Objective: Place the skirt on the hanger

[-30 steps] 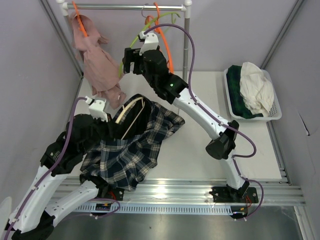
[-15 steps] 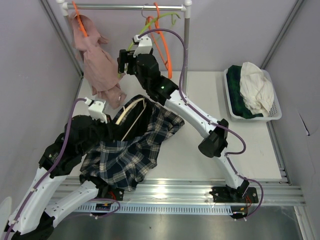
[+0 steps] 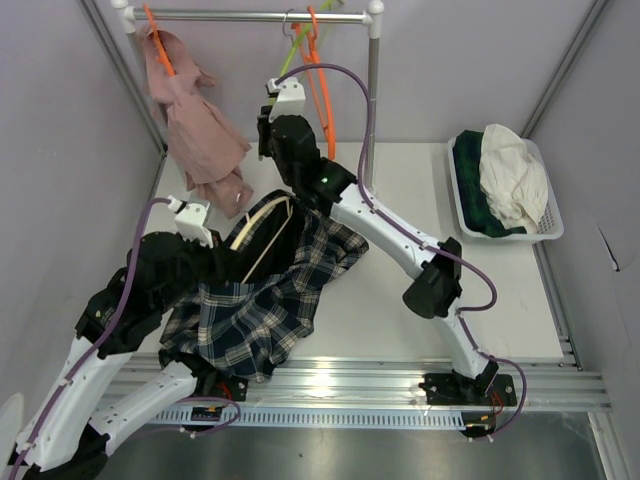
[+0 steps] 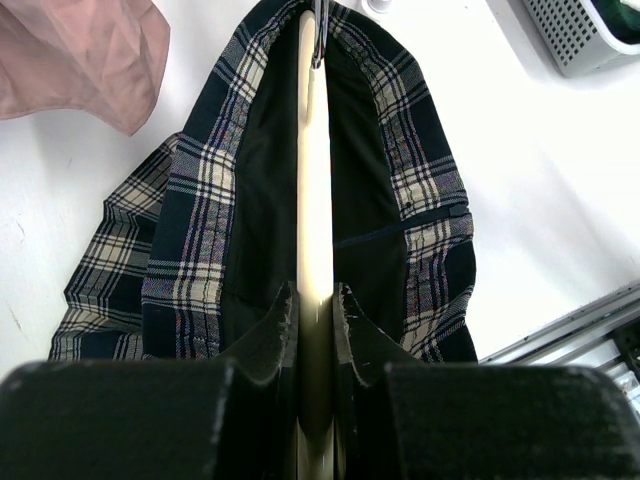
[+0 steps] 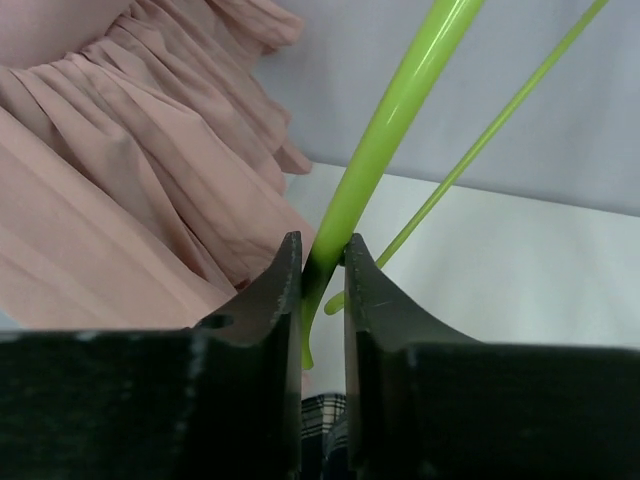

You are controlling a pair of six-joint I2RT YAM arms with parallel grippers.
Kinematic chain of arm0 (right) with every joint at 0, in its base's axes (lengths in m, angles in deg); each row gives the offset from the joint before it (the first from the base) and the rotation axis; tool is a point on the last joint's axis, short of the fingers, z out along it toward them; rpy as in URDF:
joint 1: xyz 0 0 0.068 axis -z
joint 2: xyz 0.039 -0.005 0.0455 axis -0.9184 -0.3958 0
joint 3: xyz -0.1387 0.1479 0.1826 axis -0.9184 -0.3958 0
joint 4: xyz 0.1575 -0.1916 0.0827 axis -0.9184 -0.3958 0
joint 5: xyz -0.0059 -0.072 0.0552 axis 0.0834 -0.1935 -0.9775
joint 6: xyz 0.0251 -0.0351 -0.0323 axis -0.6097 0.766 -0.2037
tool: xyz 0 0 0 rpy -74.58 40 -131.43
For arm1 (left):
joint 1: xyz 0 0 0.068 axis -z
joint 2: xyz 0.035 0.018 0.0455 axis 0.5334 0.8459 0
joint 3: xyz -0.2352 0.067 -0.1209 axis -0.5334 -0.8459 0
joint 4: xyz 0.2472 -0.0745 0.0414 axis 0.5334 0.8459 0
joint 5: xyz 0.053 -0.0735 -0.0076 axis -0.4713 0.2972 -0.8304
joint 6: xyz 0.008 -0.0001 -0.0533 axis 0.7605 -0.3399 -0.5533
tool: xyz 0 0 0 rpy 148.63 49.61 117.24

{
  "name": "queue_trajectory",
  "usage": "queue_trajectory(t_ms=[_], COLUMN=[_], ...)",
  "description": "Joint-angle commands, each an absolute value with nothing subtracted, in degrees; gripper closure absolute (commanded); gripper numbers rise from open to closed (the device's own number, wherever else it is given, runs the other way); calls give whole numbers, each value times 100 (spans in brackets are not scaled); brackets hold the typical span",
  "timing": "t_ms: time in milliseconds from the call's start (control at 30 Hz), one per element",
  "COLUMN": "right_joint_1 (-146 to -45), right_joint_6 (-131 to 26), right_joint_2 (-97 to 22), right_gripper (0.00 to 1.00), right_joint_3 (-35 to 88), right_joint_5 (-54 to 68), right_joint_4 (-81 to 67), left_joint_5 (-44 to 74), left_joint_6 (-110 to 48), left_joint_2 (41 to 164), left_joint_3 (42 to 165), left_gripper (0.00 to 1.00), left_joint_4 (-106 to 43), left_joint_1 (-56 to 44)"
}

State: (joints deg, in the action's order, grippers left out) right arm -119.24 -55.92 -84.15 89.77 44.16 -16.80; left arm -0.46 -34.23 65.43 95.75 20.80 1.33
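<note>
A dark plaid skirt lies on the white table, its waistband stretched over a cream hanger. My left gripper is shut on that hanger's bar, inside the waist opening. The cream hanger also shows from above, slanting out of the skirt. A lime-green hanger hangs from the rail. My right gripper is shut on the green hanger's thick lower arm, close to its end. From above, only the top of the green hanger shows over the right wrist.
A pink garment hangs on an orange hanger at the rail's left end. A second orange hanger hangs beside the green one. A white basket of clothes sits at the right. The rail's upright post stands behind the right arm.
My right gripper moved slightly down to the green hanger and closed from wide open onto it. The green hanger now hangs steeper. The left arm and skirt stayed put.
</note>
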Motion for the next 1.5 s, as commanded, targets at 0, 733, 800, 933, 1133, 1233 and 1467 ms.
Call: queue_trajectory(t_ms=[0, 733, 800, 933, 1133, 1233, 1467], right_joint_1=[-12012, -11714, -11661, -11573, -11441, -11353, -11186], right_joint_6=[-5511, -5836, -5827, -5845, -5862, -5889, -5924], right_joint_2=[-7685, -6005, -5900, -5768, -5689, -5653, -5627], right_gripper=[92, 100, 100, 100, 100, 100, 100], right_joint_3=[8693, 7725, 7716, 7629, 7549, 7514, 7514], right_joint_5=[4625, 4600, 4538, 4424, 4265, 4160, 3914], right_joint_4=[-1636, -3130, -3244, -3341, -3429, -3455, -3525], left_joint_5=[-34, -587, -710, -877, -1246, -1334, -1037], left_joint_6=[-3368, -3483, -3500, -3500, -3526, -3509, -3447], left_joint_2=[6452, 7594, 7752, 8269, 8772, 9088, 9817], left_joint_3=[9836, 11601, 11943, 12349, 13139, 13587, 14466], left_gripper=[100, 100, 100, 100, 100, 100, 100], left_joint_4=[1642, 1396, 1413, 1352, 1343, 1474, 1475], left_joint_1=[81, 81, 73, 81, 29, -59, -629])
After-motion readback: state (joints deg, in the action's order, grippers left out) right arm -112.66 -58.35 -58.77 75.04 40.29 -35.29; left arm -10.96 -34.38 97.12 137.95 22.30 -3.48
